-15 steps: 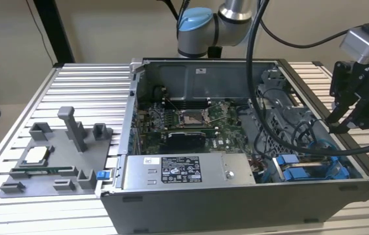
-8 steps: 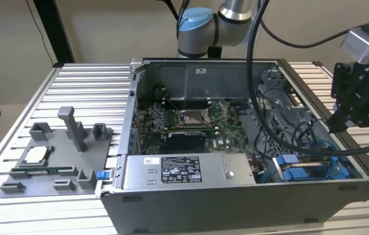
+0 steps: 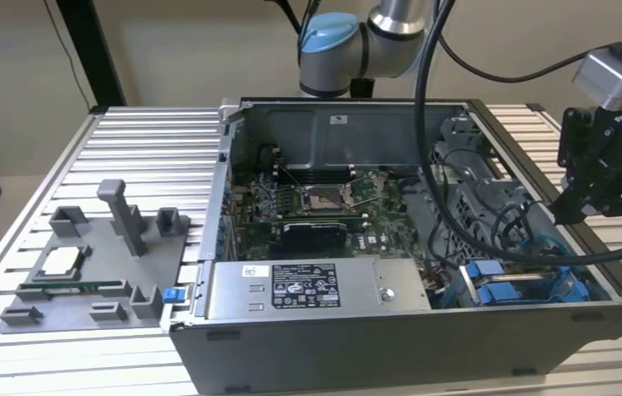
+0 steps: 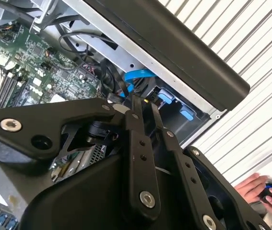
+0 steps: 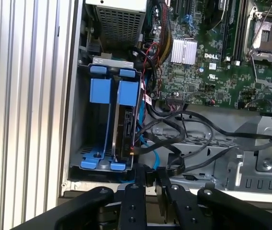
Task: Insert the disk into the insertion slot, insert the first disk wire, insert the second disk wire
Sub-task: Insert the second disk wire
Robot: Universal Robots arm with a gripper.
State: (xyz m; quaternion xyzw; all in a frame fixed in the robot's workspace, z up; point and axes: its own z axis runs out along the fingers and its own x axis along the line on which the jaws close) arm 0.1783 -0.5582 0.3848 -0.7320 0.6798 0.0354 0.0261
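disk (image 5: 126, 120): edge-up in slot (image 5: 76, 120), dark side, blue frame | gripper (image 5: 151, 170): closed, empty, over case (image 3: 399, 346) rim, exterior view's right

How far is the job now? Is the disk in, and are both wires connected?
Looks done: the disk stands on edge in the insertion slot. In hand: nothing seen; the gripper is shut near the slot. Left: at most one wire step; a blue cable runs beside the disk, but I cannot tell whether it is plugged in.
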